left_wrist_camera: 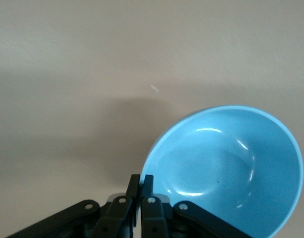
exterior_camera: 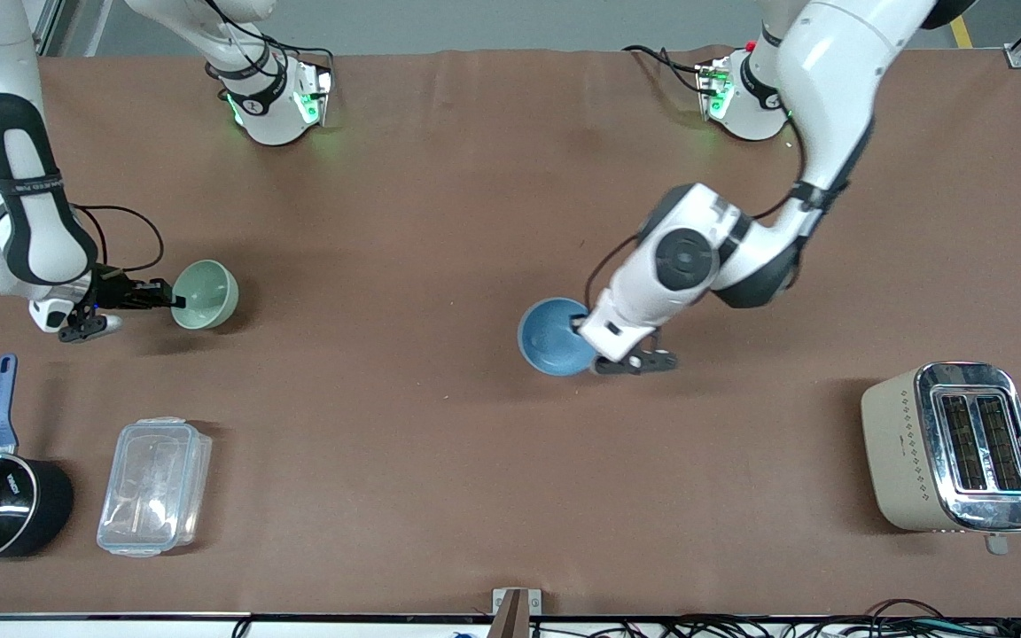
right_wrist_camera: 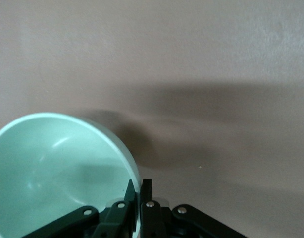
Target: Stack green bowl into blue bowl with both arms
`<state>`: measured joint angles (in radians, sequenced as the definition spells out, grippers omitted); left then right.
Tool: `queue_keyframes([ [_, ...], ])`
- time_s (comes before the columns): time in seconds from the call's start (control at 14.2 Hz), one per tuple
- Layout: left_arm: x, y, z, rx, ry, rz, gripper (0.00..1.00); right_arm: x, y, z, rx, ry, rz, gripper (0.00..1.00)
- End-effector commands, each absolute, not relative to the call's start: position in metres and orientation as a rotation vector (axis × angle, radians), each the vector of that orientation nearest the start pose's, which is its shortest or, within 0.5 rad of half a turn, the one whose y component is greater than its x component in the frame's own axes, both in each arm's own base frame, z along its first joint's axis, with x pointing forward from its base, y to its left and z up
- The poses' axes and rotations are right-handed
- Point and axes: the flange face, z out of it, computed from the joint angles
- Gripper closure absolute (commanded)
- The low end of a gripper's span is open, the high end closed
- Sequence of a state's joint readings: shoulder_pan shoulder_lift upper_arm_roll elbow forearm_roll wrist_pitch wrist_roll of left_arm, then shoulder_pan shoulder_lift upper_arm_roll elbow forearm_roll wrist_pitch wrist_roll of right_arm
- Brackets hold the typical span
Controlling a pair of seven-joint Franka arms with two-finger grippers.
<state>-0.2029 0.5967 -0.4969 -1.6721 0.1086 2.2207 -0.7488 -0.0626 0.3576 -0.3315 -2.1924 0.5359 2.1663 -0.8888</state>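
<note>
The wrist views show each rim pinched. The left tool (exterior_camera: pixel 583 341) clamps the blue bowl (exterior_camera: pixel 553 337); the right tool (exterior_camera: pixel 175 299) clamps the green bowl (exterior_camera: pixel 207 294), both tilted above the counter (exterior_camera: pixel 440 221).

Both arms are glossy white with rounded shells and dark grey joint bands. The left arm (exterior_camera: pixel 821 97) has a round grey cap on its wrist housing; the right arm (exterior_camera: pixel 19 204) bears a strap with small lettering. Black cables loop along each. The bases glow green. The grippers are black, with silver screws.
</note>
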Motion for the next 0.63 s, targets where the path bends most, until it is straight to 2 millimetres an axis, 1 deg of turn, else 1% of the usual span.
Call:
queue_keyframes([
  [0.0, 0.533, -0.455, 0.271, -3.295, -0.121, 0.17, 1.0, 0.485, -0.181, 0.25, -2.691, -0.112, 0.056, 0.99],
  [0.07, 0.523, -0.472, 0.264, -3.305, -0.127, 0.16, 1.0, 0.487, -0.177, 0.262, -2.68, -0.102, 0.054, 0.99],
  [0.21, 0.51, -0.491, 0.245, -3.317, -0.104, 0.114, 1.0, 0.49, -0.164, 0.281, -2.667, -0.063, 0.059, 0.99],
  [0.28, 0.506, -0.496, 0.234, -3.313, -0.092, 0.104, 1.0, 0.492, -0.158, 0.29, -2.665, -0.041, 0.058, 0.99],
  [0.35, 0.5, -0.502, 0.224, -3.307, -0.075, 0.091, 0.99, 0.496, -0.145, 0.298, -2.661, -0.033, 0.059, 0.99],
  [0.42, 0.501, -0.501, 0.219, -3.3, -0.078, 0.074, 0.97, 0.5, -0.133, 0.31, -2.661, -0.016, 0.052, 0.99],
  [0.49, 0.501, -0.501, 0.216, -3.295, -0.078, 0.077, 0.88, 0.504, -0.12, 0.318, -2.668, 0.011, 0.062, 0.99],
  [0.56, 0.502, -0.5, 0.216, -3.296, -0.081, 0.075, 0.65, 0.507, -0.104, 0.329, -2.688, 0.025, 0.077, 0.99],
])
